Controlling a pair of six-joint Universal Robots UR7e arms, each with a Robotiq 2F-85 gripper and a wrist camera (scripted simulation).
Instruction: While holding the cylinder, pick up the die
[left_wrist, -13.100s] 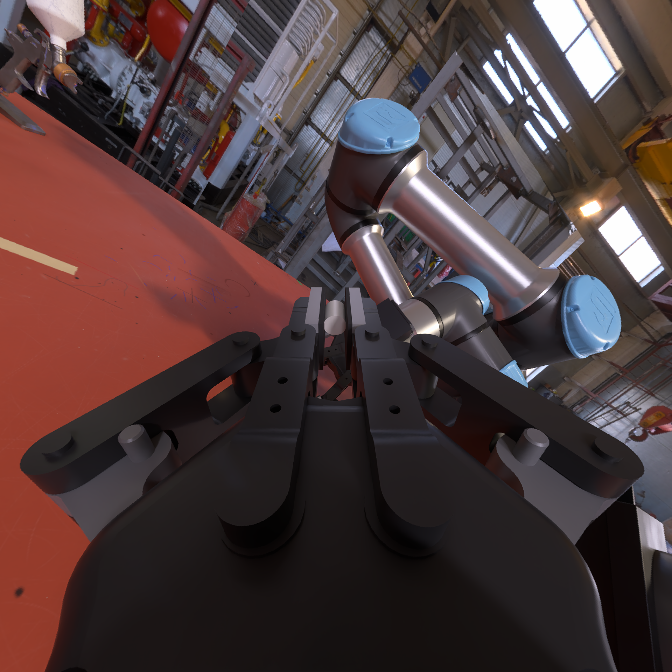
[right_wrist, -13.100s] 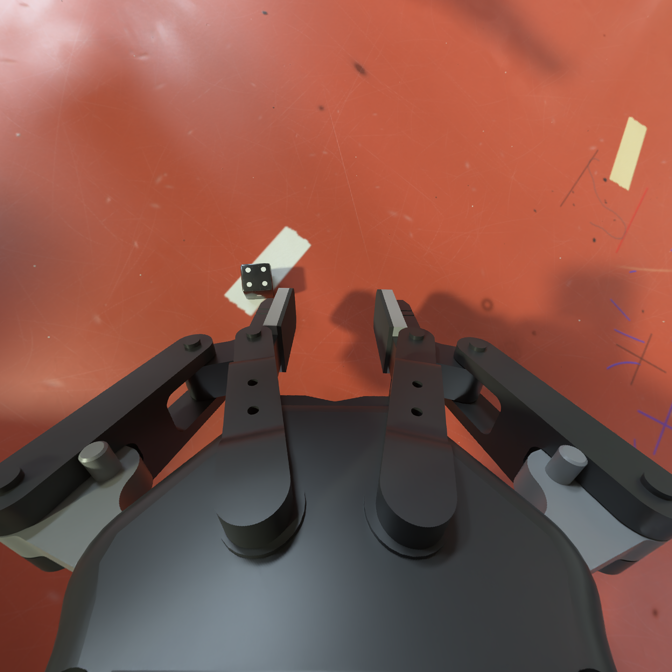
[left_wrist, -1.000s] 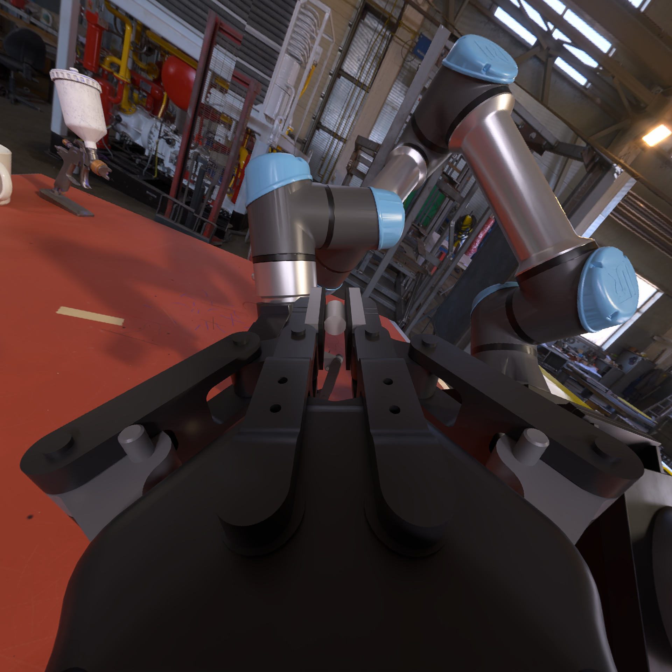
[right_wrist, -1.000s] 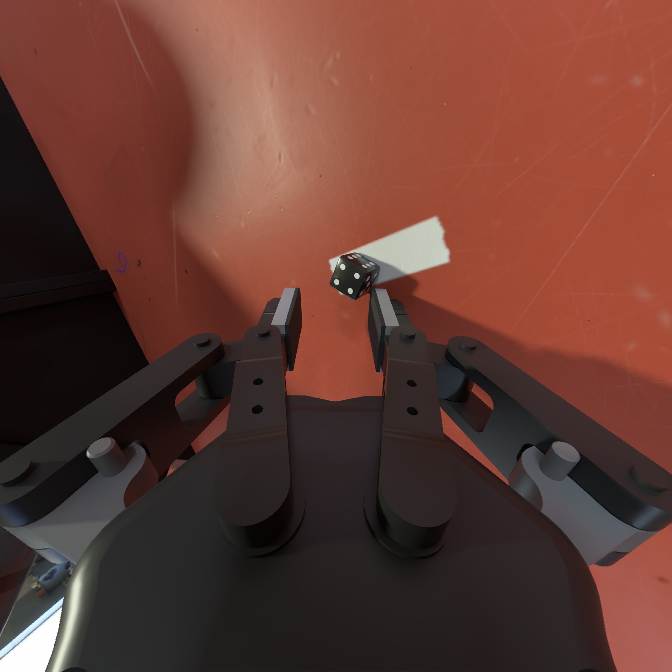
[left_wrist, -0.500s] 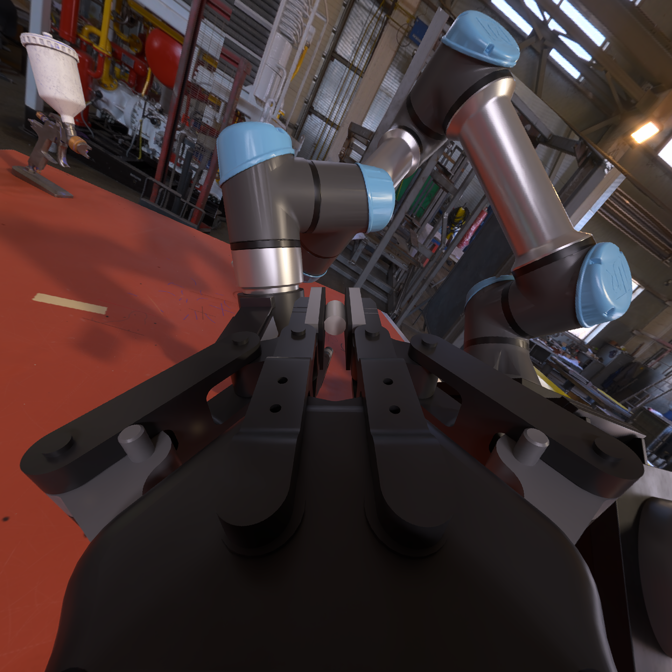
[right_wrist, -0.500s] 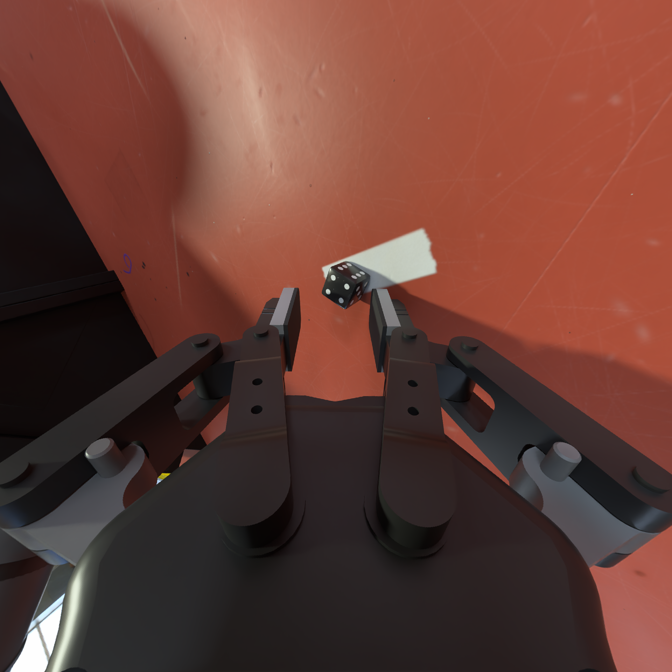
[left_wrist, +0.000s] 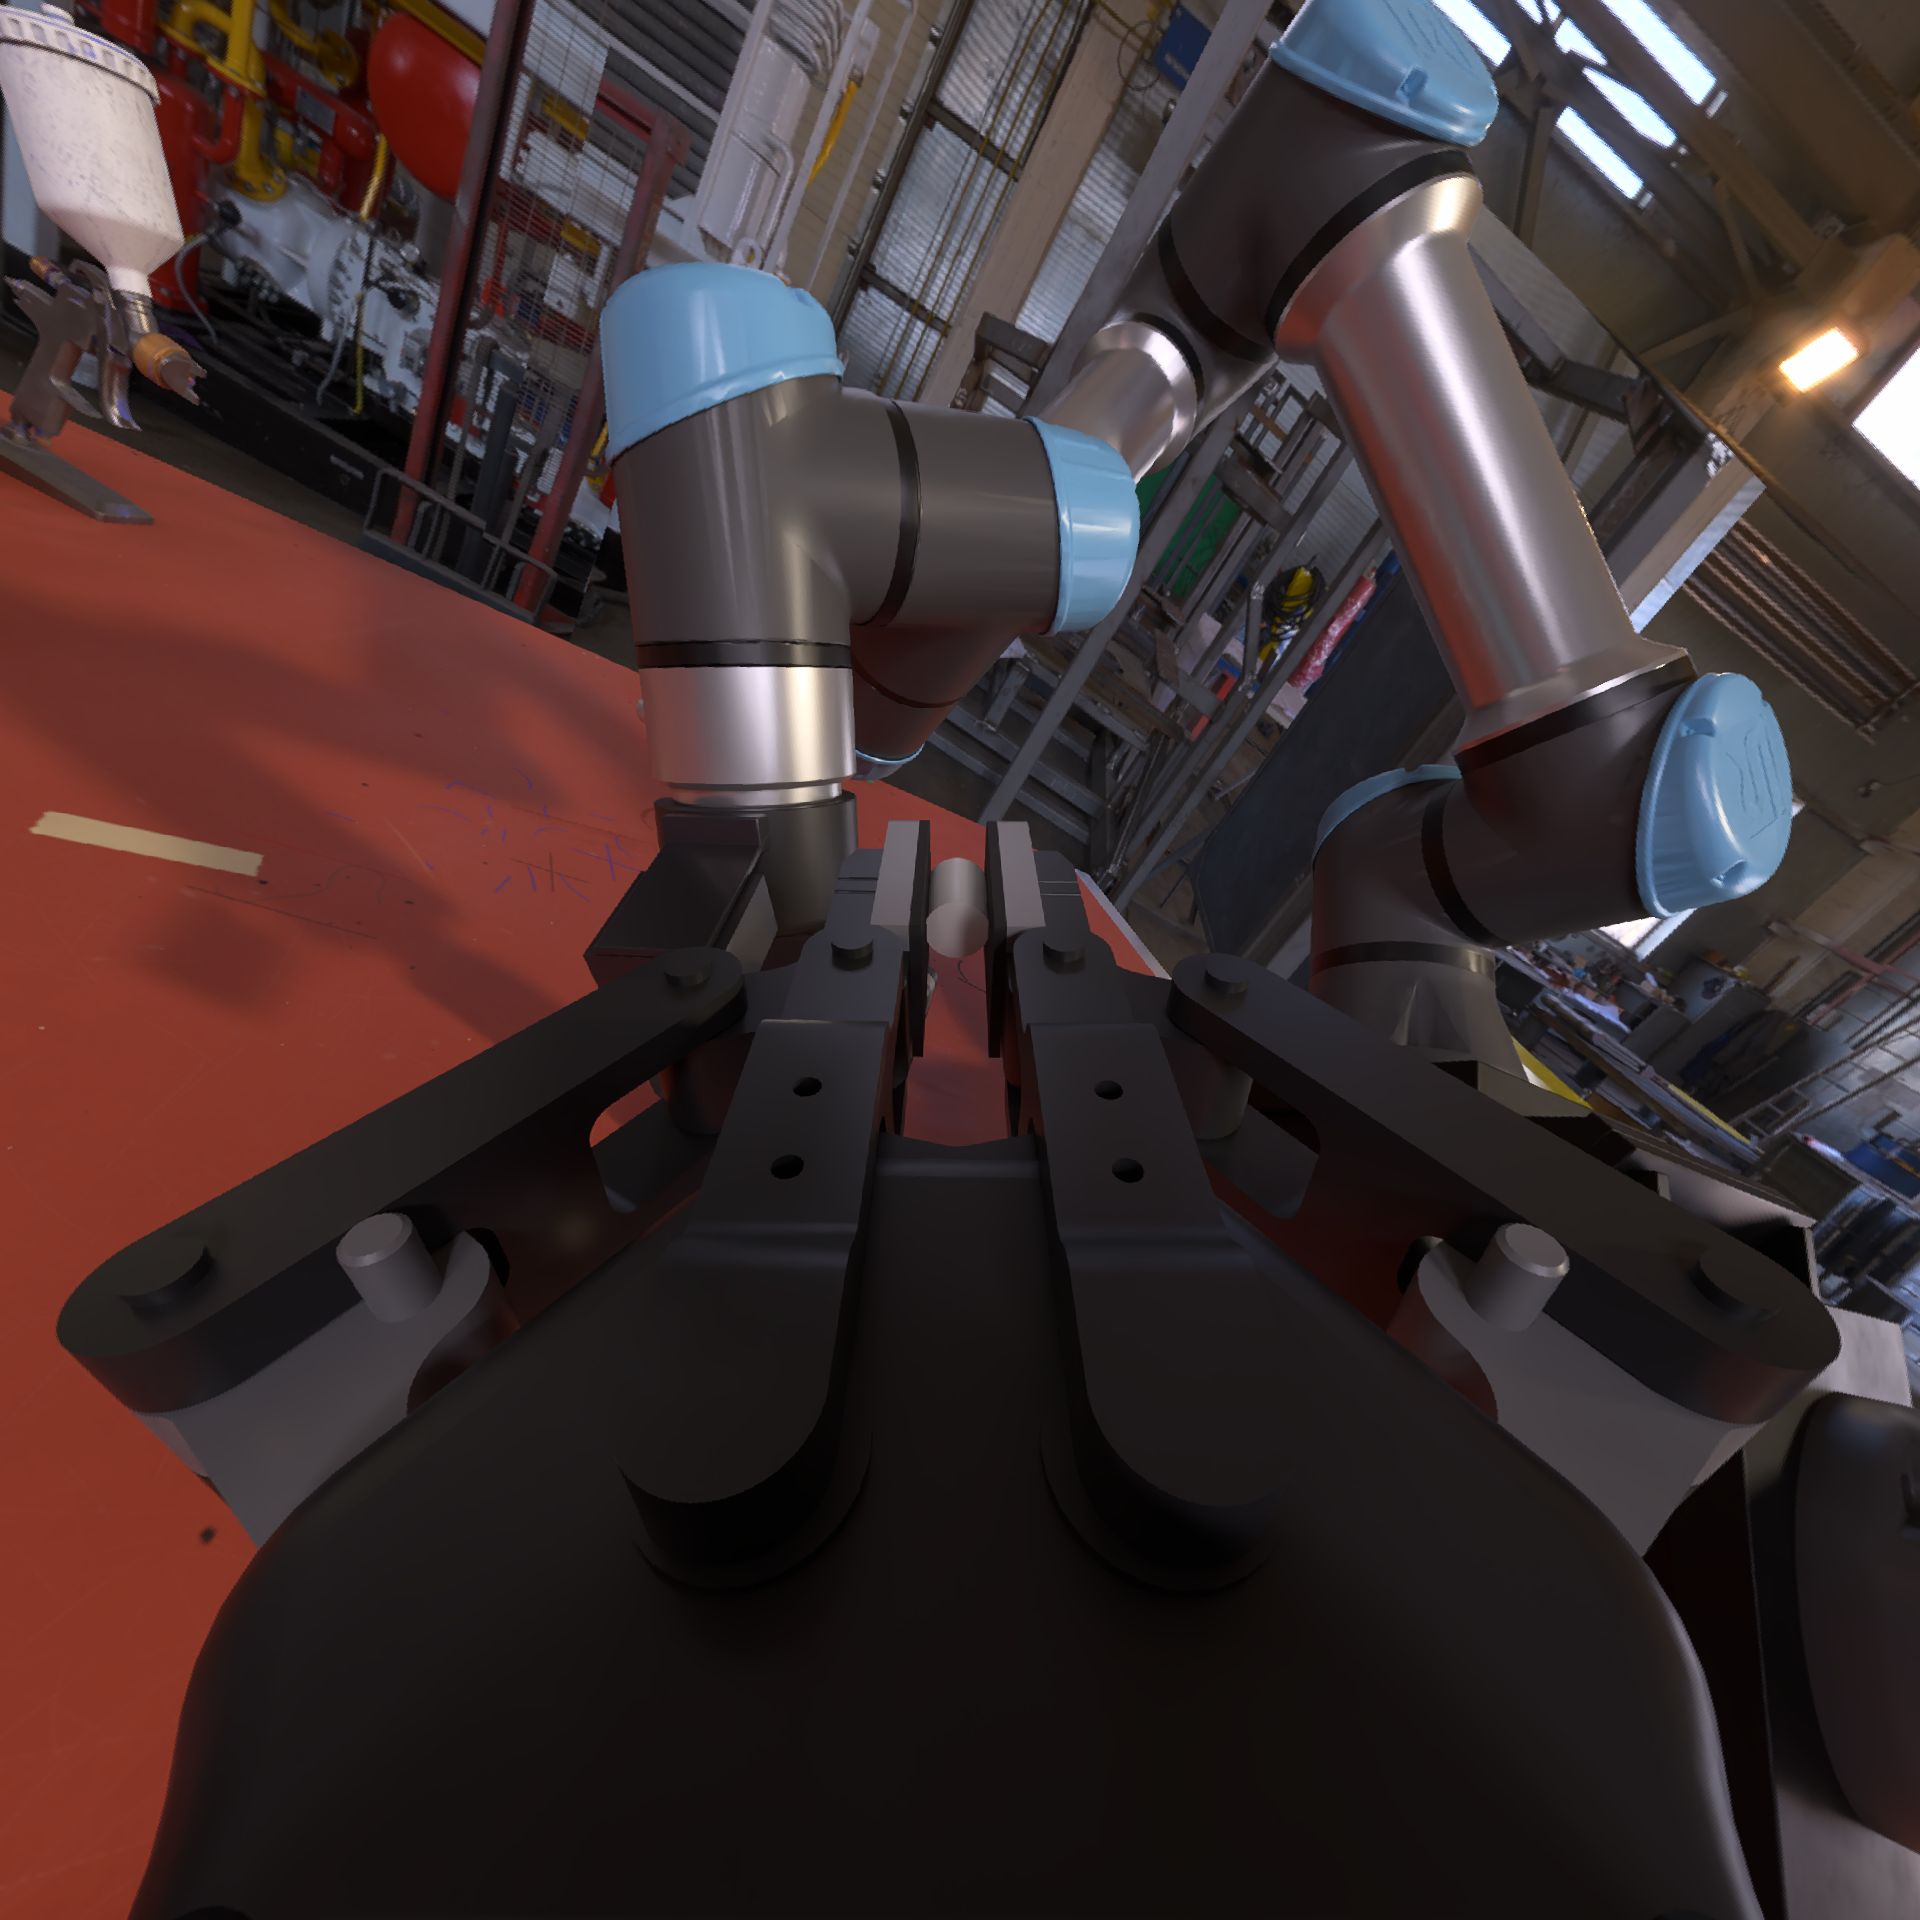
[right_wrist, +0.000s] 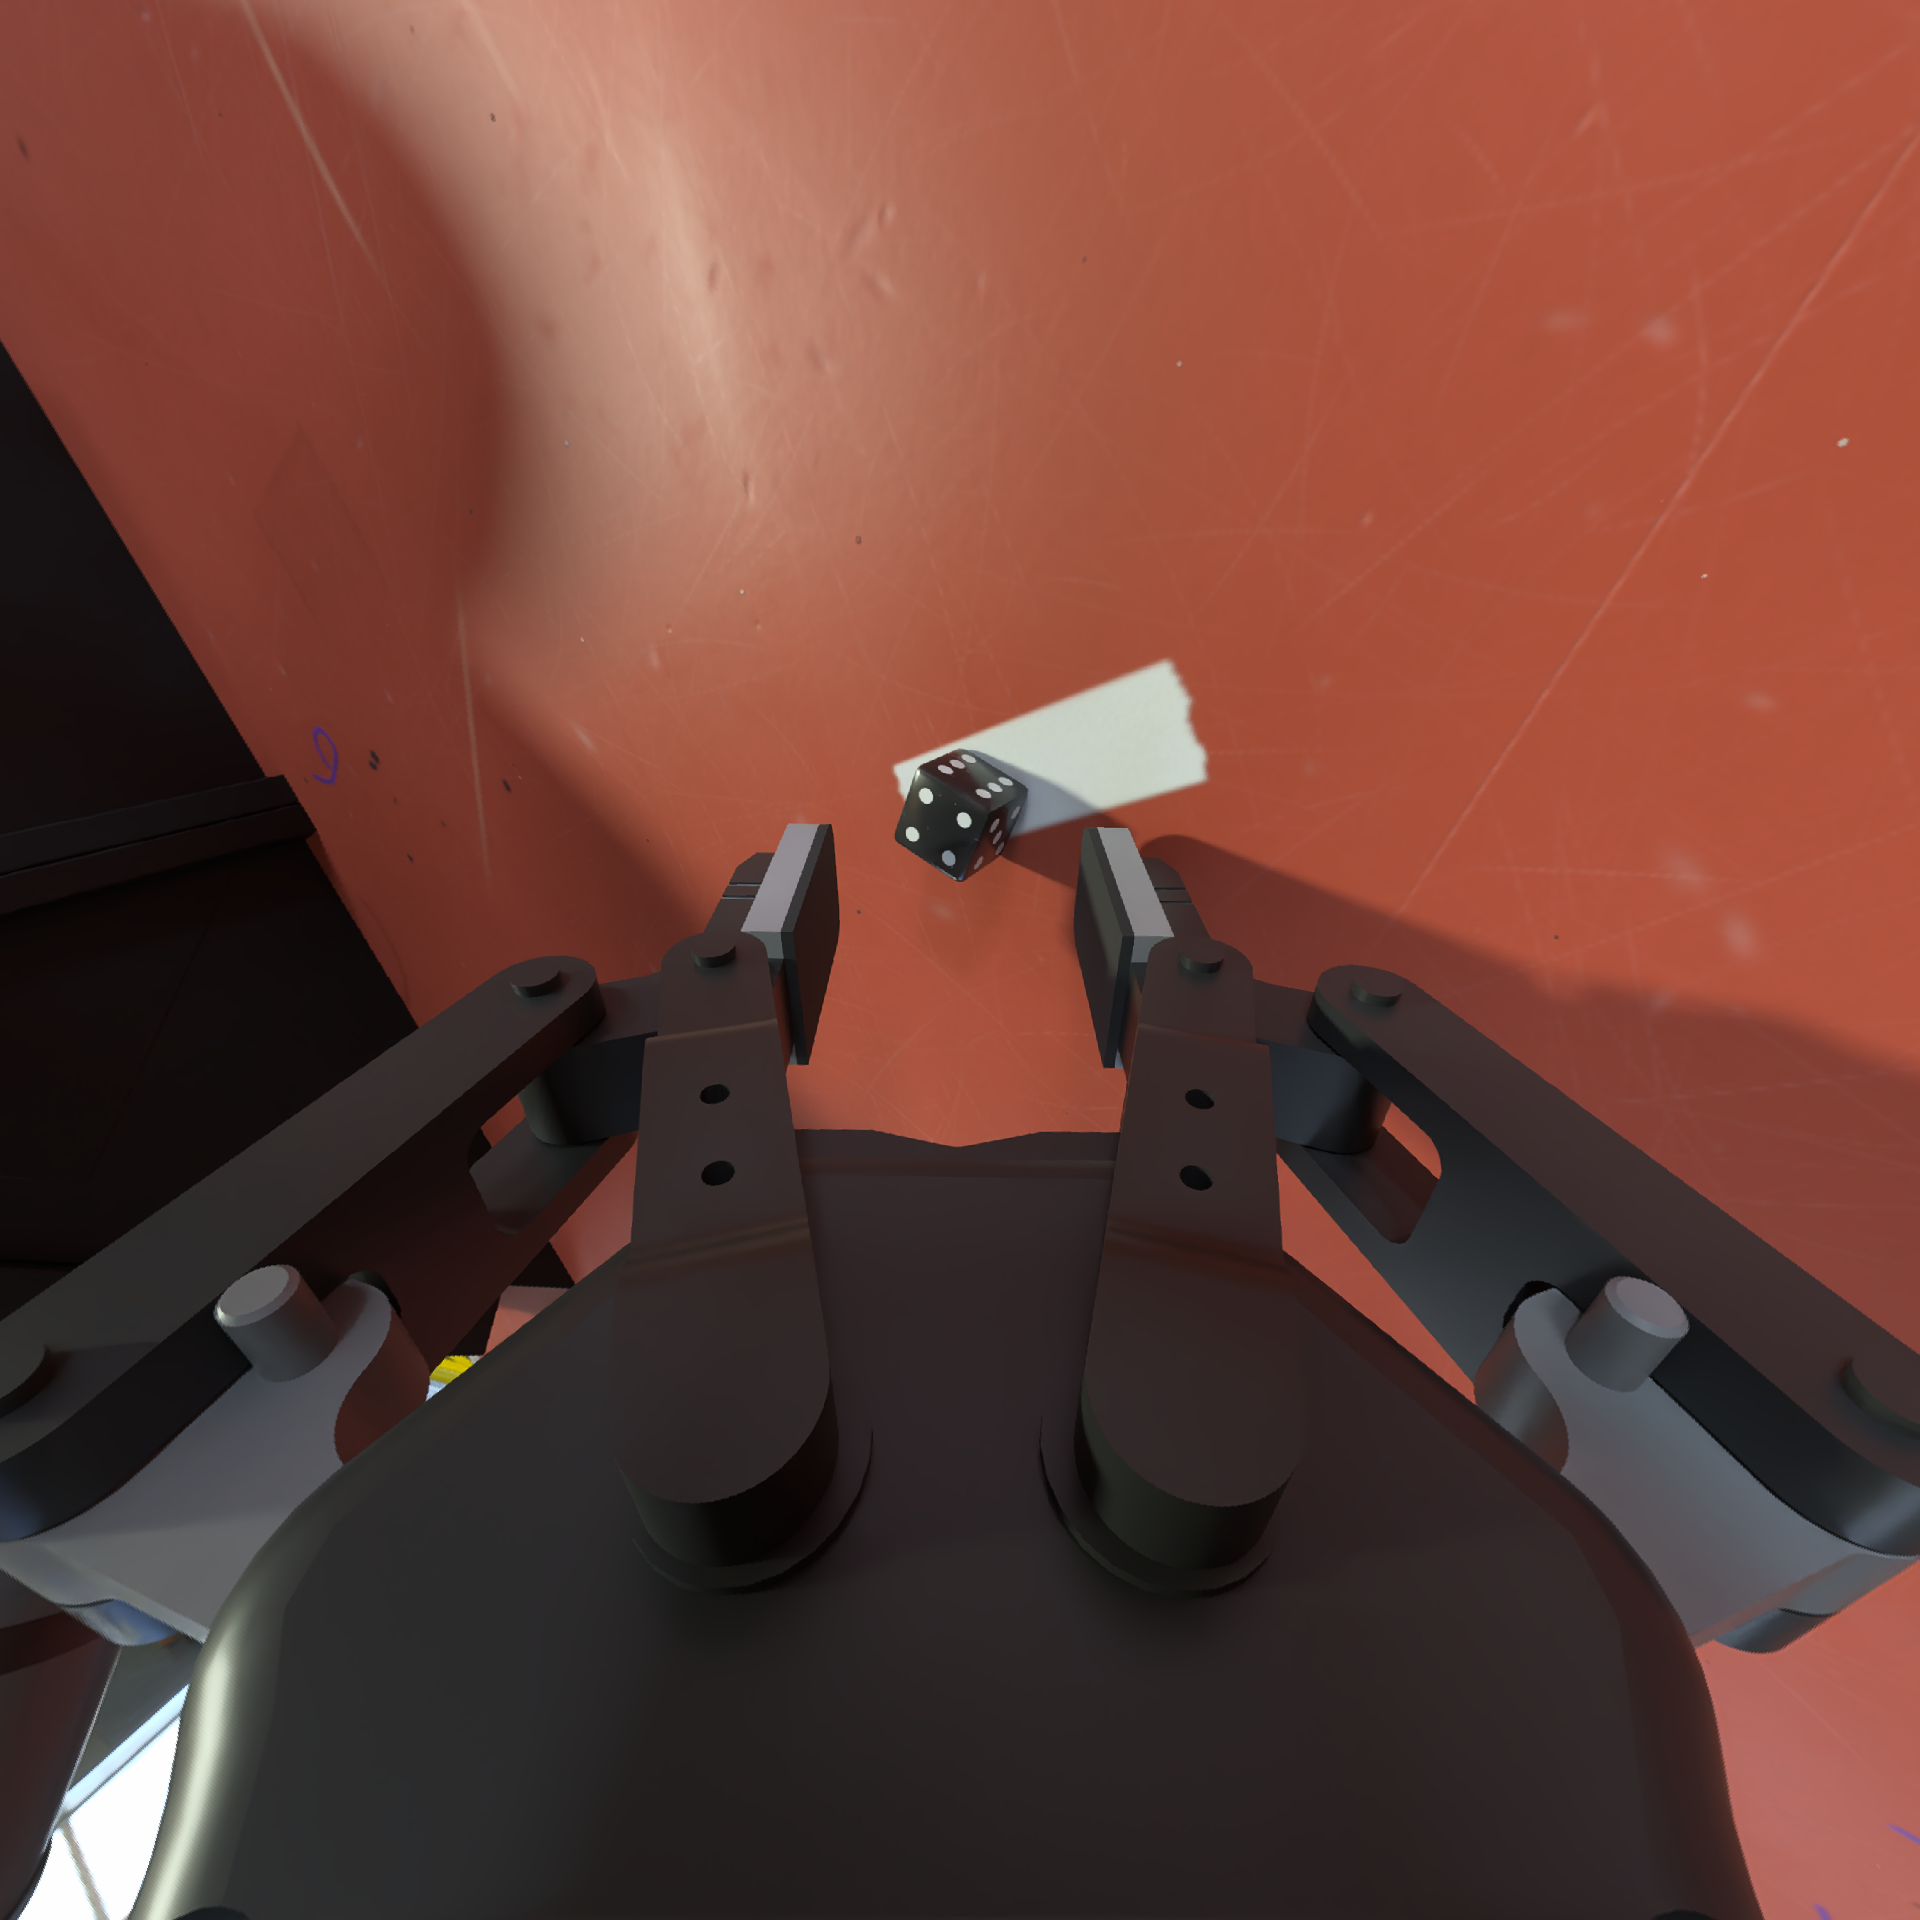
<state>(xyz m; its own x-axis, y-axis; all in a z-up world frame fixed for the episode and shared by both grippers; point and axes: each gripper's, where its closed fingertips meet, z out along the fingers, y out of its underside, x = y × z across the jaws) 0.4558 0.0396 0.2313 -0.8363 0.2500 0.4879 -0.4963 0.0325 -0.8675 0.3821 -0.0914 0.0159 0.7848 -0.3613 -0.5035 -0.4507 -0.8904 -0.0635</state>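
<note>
In the left wrist view my left gripper is shut on a small pale grey cylinder, held between the fingertips above the red table. In the right wrist view my right gripper is open and empty. A black die with white pips lies on the red table, just beyond the fingertips and centred between them, on the end of a strip of pale tape. The right arm shows ahead in the left wrist view, pointing down at the table.
A dark block borders the table at the left of the right wrist view. A paint spray gun on a stand stands at the table's far left. Another tape strip lies on the table. Workshop racks fill the background.
The right gripper has shifted so the die now sits centred between its open fingers rather than near the right finger. The left gripper still holds the cylinder; the right arm looms closer in its view.
</note>
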